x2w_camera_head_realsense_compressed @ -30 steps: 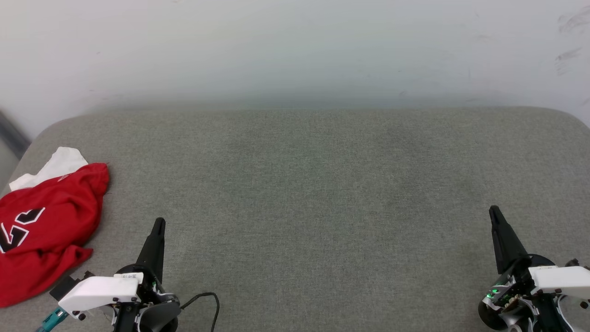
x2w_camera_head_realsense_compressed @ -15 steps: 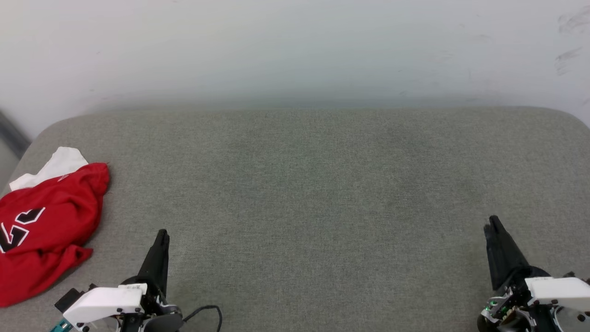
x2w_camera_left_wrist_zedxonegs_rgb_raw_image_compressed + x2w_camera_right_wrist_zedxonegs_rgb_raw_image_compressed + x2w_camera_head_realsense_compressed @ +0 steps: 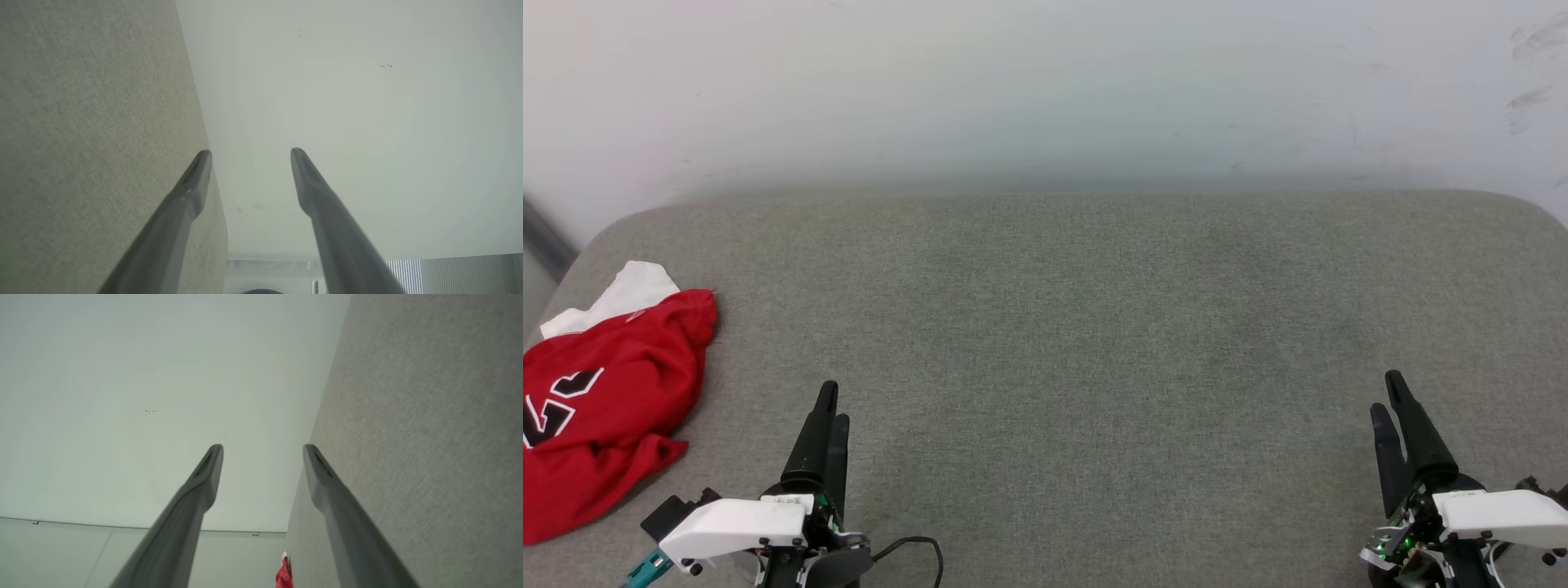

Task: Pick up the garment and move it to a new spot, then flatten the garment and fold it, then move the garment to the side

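1. The left claw (image 3: 834,402) stands with its two long dark fingers spread. Its own wrist view (image 3: 251,152) shows a plain gap between the tips with nothing held in it.
2. This claw is just to the right of the garment (image 3: 605,408) and apart from it, no finger touching the cloth. Its tips point away from the robot toward the wall (image 3: 1045,82). They are held well above the surface below.
3. A black cable (image 3: 919,545) loops beside the left claw's base, on the side away from the garment.
4. The right claw (image 3: 1385,392) is also spread and holds nothing, its fingers parted in its wrist view (image 3: 263,447). It is well apart from the garment, far to that thing's right.
5. The garment lies crumpled in a red heap. A white sleeve (image 3: 633,290) pokes out on its far side, and part of a black, white-outlined number (image 3: 556,400) faces up. A small scrap of its red (image 3: 283,575) shows low in the right wrist view.
6. Under the garment is the grey fabric-covered tabletop (image 3: 1094,327). The garment sits at its left edge, and the pale wall rises beyond.
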Robot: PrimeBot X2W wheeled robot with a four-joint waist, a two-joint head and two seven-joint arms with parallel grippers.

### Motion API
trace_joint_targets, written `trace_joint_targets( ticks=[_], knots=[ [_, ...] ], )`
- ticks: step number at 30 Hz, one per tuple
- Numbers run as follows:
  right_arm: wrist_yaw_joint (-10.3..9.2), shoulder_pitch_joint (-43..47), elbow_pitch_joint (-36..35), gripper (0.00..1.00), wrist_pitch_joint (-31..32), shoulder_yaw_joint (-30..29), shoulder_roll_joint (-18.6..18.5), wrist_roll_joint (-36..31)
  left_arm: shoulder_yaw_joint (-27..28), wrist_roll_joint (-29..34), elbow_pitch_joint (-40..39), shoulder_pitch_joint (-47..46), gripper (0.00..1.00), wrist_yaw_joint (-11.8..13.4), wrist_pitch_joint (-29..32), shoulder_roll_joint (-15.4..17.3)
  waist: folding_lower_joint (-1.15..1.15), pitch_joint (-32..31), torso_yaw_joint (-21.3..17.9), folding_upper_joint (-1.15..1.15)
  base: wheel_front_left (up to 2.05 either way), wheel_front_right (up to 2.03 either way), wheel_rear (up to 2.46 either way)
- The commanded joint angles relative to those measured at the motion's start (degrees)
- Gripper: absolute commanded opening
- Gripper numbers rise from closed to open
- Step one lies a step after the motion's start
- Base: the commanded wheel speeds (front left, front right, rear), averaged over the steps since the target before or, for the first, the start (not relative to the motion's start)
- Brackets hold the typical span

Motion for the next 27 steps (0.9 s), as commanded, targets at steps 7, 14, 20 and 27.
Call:
trace_joint_targets(
  ticks=[7, 14, 20, 27],
  knots=[
    [0.01, -0.4, -2.6, 1.00, -2.1, 0.9, -0.4, -7.3, -2.5, 6.3, -3.1, -1.6, 1.00, 0.0, -2.1, 1.1, 0.00, -0.1, 0.1, 0.00, 0.00, 0.00, 0.00],
    [0.01, -0.3, -4.2, 1.00, -3.7, 1.8, -0.7, -17.3, -3.5, 14.3, -4.3, -1.8, 1.00, 0.0, -3.8, 1.3, 0.00, -0.1, 0.3, 0.00, 0.00, 0.00, 0.00],
    [0.01, 0.1, -5.3, 1.00, -4.8, 1.8, -0.6, -24.7, -4.3, 20.6, -4.4, -1.9, 1.00, 0.0, -4.9, 1.4, 0.00, -0.3, 0.5, 0.00, 0.00, 0.00, 0.00],
    [0.01, 0.6, -6.2, 1.00, -6.2, 1.7, -0.5, -35.6, -4.6, 29.6, -4.5, -1.5, 1.00, 0.0, -6.3, 1.3, 0.00, -0.5, 0.6, 0.00, 0.00, 0.00, 0.00]
  ],
)
